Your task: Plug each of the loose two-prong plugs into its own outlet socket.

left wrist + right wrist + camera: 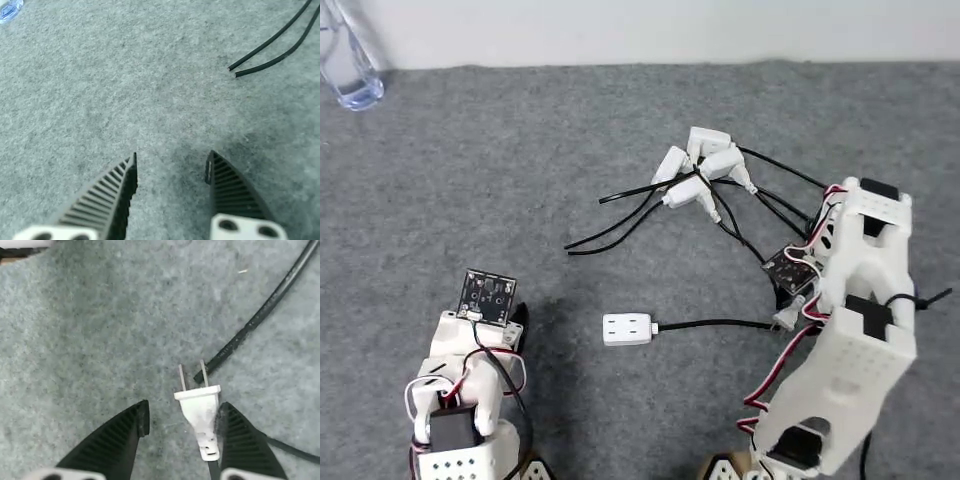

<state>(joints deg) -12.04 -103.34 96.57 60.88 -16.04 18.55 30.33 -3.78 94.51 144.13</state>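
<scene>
So the white plastic two-prong plug (199, 410) is lying flat on the grey felt-covered tabletop (470, 170), prongs pointing away from my right wrist camera. It sits between the two black ribbed fingers of the right end effector (183, 415). That end effector is wide open and has hold of nothing. The plug isn't centred though. It's hard up against one finger (235, 440) with a big gap to the other.

That's my first worry: if I close from here, the far finger sweeps the plug sideways and it probably twists, so the prongs end up skewed. The body also tapers toward the cord end, so a pinch there could squirt it out.

Second worry is the small white rectangular outlet socket block (627, 328) — it lies loose, well apart from the plug, and looks light. Push prongs into it unbraced and I'd guess it just slides across the felt.

The left end effector (172, 159) could brace it, but it's hanging open and empty over bare felt, nowhere near the block.

There's a thick black cord (260, 315) ending just beside the prongs that could snag a lift. The remaining white plugs (700, 165) sit bunched in a pile with their cords crossing — dragging one likely pulls its neighbours.
</scene>
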